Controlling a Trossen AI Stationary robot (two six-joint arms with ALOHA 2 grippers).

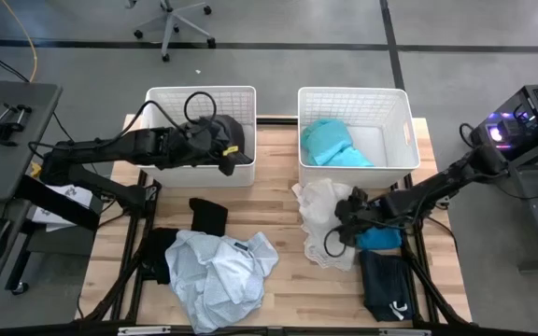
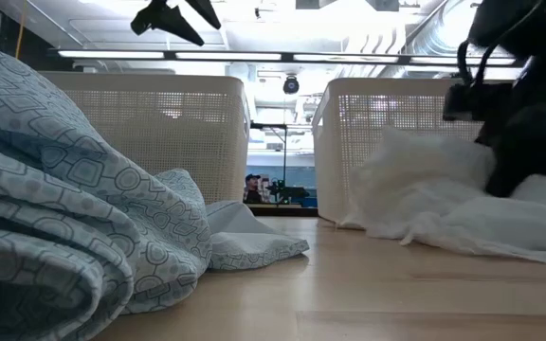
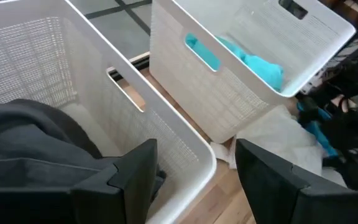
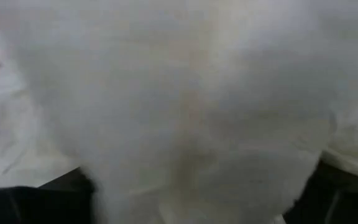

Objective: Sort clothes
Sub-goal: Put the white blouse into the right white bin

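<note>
My left gripper [image 1: 228,154] is open over the near right corner of the left white basket [image 1: 157,98]. A charcoal garment [image 3: 30,143] lies inside that basket, beside one finger. My right gripper [image 1: 344,222] is open and down on a white garment [image 1: 320,201] that lies on the table in front of the right basket [image 1: 400,121]. A teal garment [image 1: 330,145] lies in the right basket. A pale blue patterned shirt [image 1: 222,266] lies crumpled at the near left. My right gripper comes down on the white garment's near part [image 4: 179,93], slanting from the table's right. Its open fingers [image 4: 42,199] stand on either side of a bulge of cloth. The cloth hides the fingertips. The garment lies on the table.
A black garment [image 1: 206,215] and another dark one [image 1: 160,252] lie on the table's left half. A bright blue garment [image 1: 379,239] and a dark navy one [image 1: 386,285] lie at the near right under my right arm. A gap [image 1: 276,131] separates the baskets.
</note>
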